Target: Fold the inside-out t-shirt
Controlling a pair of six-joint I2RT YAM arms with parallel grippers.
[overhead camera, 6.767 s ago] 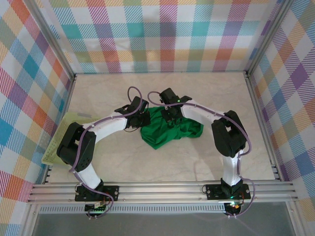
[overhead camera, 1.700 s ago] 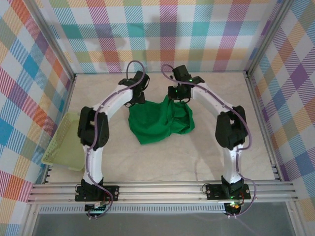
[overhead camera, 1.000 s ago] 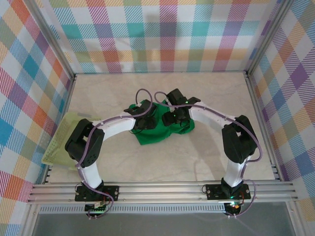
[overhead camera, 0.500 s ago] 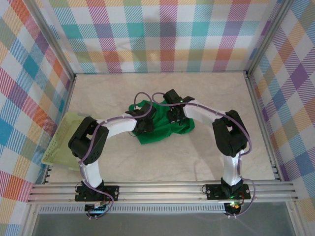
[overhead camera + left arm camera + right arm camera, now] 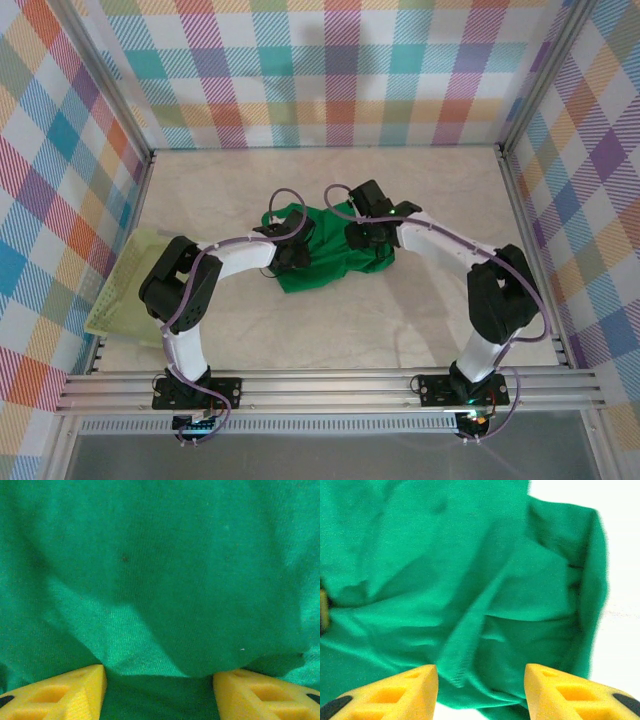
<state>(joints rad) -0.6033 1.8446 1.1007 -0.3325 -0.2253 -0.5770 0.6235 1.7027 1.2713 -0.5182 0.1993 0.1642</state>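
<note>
Pale tabletop [image 5: 430, 310], plaid walls [image 5: 330, 70] all round. The green t-shirt [image 5: 325, 265] lies bunched mid-table, directly under both grippers. Left gripper [image 5: 160, 672]: fingers spread, released, nose pushed into the cloth w/ a shadowed fold in the gap btwn them. Right gripper [image 5: 480, 669]: also spread, nothing btwn the fingers, over a rumpled seam, bare table just past the cloth's edge on its right. Mesh basket [image 5: 120, 300] sits well off beyond the left arm.
</note>
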